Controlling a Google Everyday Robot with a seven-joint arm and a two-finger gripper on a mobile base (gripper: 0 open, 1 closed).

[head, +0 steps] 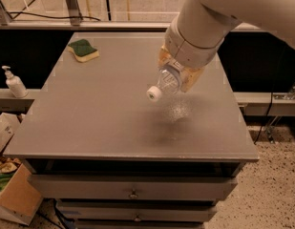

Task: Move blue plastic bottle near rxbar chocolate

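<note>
**Above the counter (89,123), bottle (167,81) pinched in the hand (178,75)**

Between the hand's yellowish fingers (192,80) the bottle is gripped by its body. It hangs tilted, its white cap pointing down and out from the hand, clear of the counter. It is clear bluish plastic and throws a speckle of light just beneath the hand. The bar is not in sight; the arm may hide it beyond the hand. To do the carry well, I judge, locate the bar first, then lower the bottle beside it without nudging it, since a round bottle laid down may roll. A sponge (83,50) lies well apart from the hand.
</note>
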